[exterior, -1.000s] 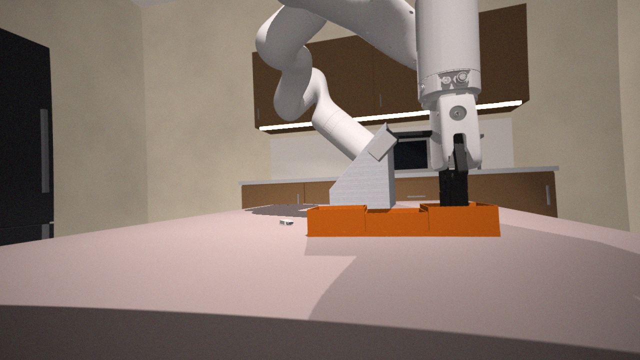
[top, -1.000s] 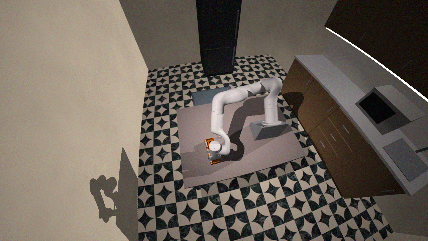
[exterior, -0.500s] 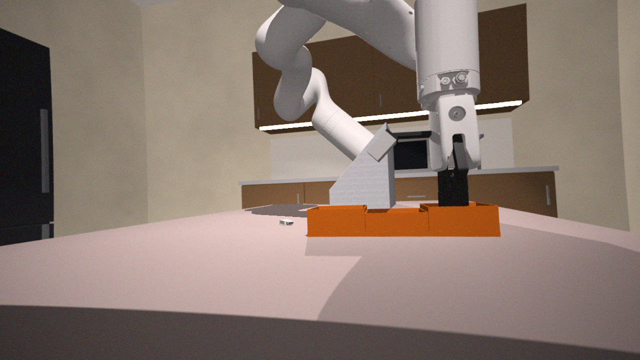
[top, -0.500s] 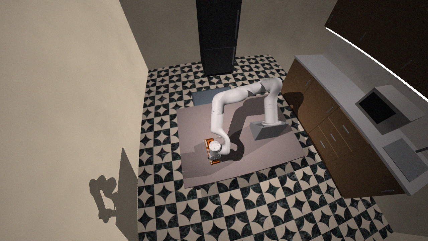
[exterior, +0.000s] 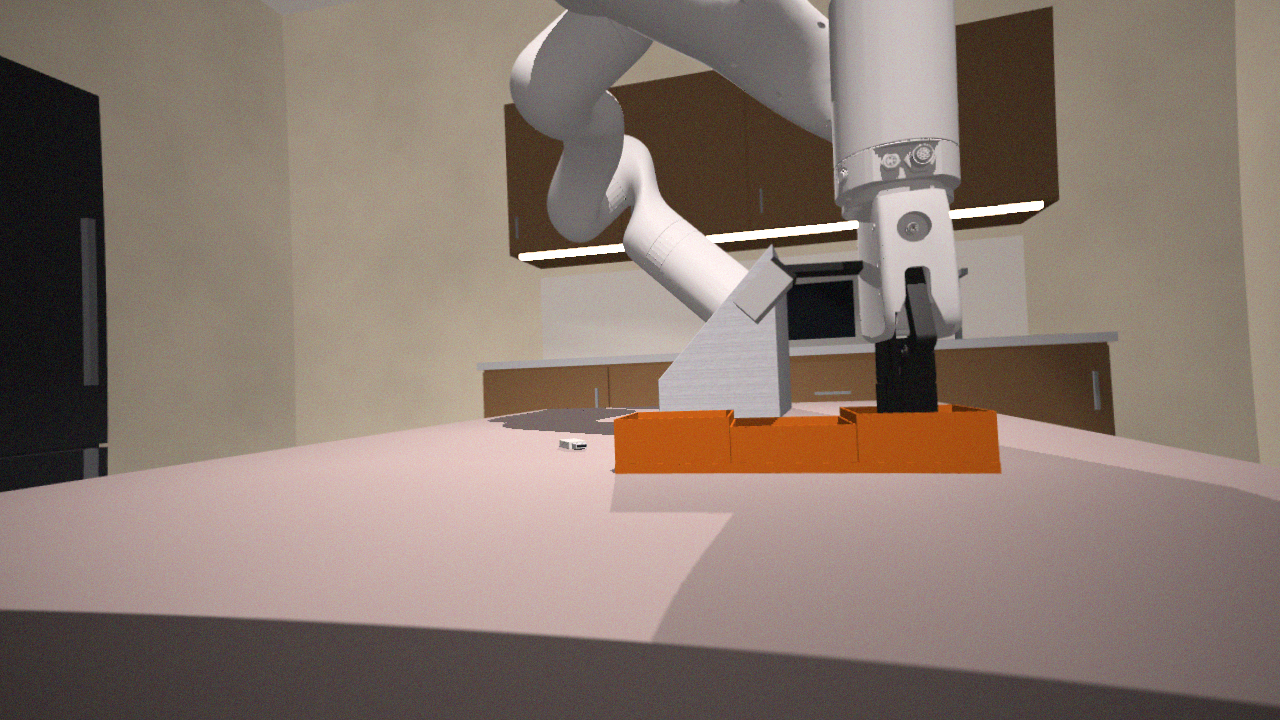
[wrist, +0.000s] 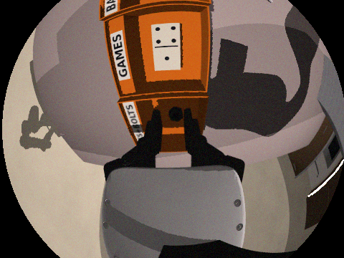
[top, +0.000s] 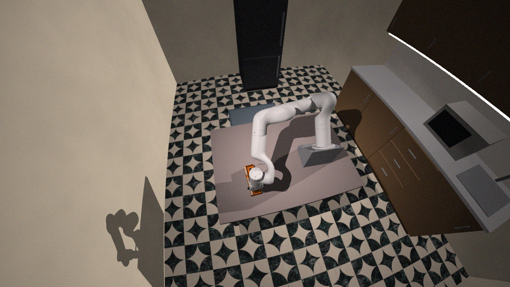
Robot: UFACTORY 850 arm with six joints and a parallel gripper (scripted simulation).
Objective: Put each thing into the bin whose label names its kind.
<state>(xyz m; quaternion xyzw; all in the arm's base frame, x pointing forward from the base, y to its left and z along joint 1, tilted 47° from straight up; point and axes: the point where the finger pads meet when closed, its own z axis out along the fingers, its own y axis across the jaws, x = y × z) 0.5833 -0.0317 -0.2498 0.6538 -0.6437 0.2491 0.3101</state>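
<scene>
Down low, the gripper [top: 255,189] [exterior: 906,404] [wrist: 172,117] reached into the bolts bin [top: 255,193] [exterior: 966,443] [wrist: 163,97], fingers partly spread around the dark nut [wrist: 175,114], apparently to drop it under its matching label; the domino [wrist: 166,64] lay in the games bin [top: 248,181] [exterior: 793,449] [wrist: 204,54]; the wrist view showed both pieces, hidden by walls in the exterior view, which better revealed a white thing [top: 262,163] [exterior: 572,444] [wrist: 270,1] on the table [top: 228,150] [exterior: 358,537] [wrist: 86,86].

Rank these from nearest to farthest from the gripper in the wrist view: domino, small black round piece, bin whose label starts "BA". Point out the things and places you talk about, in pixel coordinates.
1. Black round piece [wrist: 175,114]: below centre, nearest.
2. Domino [wrist: 166,46]: above it, in the GAMES bin.
3. "BA" bin [top: 245,170] [exterior: 673,443] [wrist: 110,6]: top edge.
</scene>
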